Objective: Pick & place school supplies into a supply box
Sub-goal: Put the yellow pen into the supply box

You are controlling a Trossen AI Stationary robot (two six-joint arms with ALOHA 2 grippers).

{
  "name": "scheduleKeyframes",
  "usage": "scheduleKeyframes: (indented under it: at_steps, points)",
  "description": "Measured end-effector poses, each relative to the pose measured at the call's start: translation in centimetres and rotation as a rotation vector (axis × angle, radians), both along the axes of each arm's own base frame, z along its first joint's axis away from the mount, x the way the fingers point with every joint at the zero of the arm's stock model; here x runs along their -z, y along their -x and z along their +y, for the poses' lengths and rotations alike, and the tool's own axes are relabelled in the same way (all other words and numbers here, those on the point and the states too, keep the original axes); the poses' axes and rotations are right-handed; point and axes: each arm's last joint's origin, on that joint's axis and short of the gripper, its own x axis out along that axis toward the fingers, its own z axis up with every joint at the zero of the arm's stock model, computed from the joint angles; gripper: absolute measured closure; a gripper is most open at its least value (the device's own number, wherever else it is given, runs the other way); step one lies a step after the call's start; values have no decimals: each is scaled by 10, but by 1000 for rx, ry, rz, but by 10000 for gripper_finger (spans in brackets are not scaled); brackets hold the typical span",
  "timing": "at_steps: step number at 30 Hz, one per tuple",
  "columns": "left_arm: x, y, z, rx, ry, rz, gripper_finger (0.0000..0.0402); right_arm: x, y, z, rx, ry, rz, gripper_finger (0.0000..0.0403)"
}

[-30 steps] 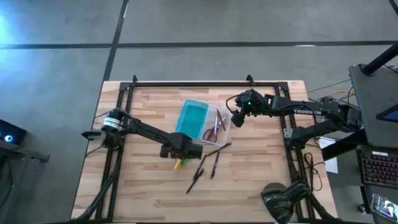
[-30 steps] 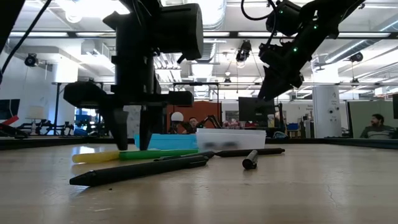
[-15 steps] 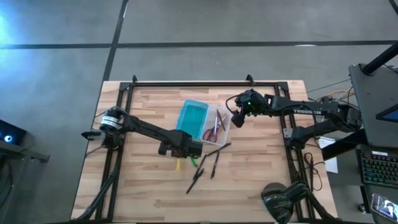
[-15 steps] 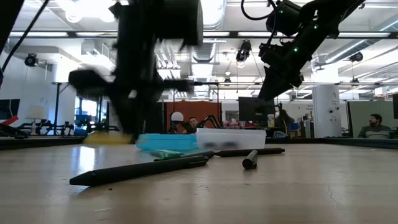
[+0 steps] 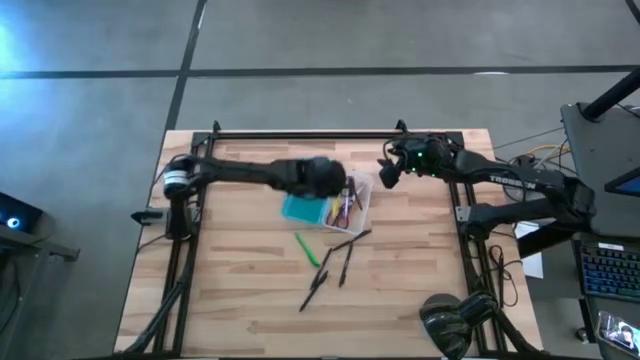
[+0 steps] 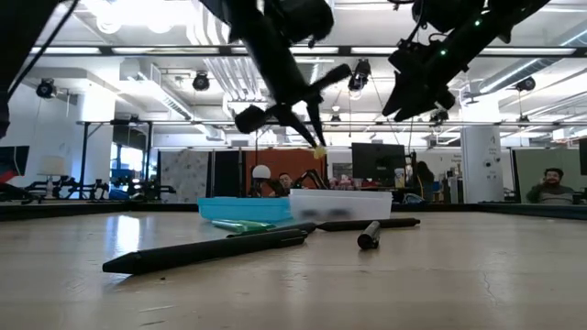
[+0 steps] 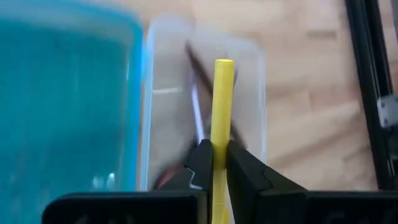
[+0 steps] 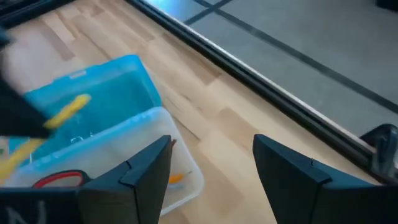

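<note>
My left gripper (image 7: 214,149) hangs above the supply box, shut on a yellow pen (image 7: 221,99). In the right wrist view the same yellow pen (image 8: 68,109) shows over the box. The box lies open on the table, its teal half (image 5: 300,208) beside its clear half (image 5: 356,196). Red-handled scissors (image 8: 59,180) and an orange piece (image 8: 177,178) lie in the clear half. A green pen (image 5: 307,250) and dark pens (image 5: 346,246) lie flat on the table nearer the front. My right gripper (image 5: 390,172) hovers open beyond the box's far right corner. My left gripper pinches the yellow pen's shaft (image 7: 216,144) between its two fingers (image 7: 202,158). The pen runs forward past the fingertips, and its free end (image 7: 224,63) sticks out over the clear half. It is lifted clear of table and box, slanting down in the low view (image 6: 318,151).
A long dark pen (image 6: 206,252) and a short dark marker (image 6: 367,236) lie near the table's front. A black frame rail (image 5: 320,133) runs along the far edge. Bare wood (image 5: 220,290) lies at the near left.
My left gripper has shut on the yellow pen, lifted it off the table from beside the green pen, and swung up and toward the far right until it hangs over the box. The green pen stays on the table. My right gripper has drawn back slightly toward the far right.
</note>
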Motion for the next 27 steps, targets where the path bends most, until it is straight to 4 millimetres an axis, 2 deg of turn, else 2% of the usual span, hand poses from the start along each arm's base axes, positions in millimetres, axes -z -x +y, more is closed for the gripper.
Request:
scheduleKeyframes:
  at_steps: [3,6,10,16,22,27]
  points:
    - [1,-11,25,28,-44,18,394,-3,7,-1,16,0,3,183]
    - [11,-25,39,83,-42,39,394,-2,10,-1,24,-8,25,183]
    - [29,-41,44,138,4,105,384,3,13,-1,45,-12,73,183]
    - [54,-50,44,141,54,258,376,11,17,1,50,-23,103,183]
    - [39,-49,43,178,25,248,365,21,23,3,52,-31,123,183]
    - [35,-40,39,229,20,331,317,27,24,3,51,-32,124,183]
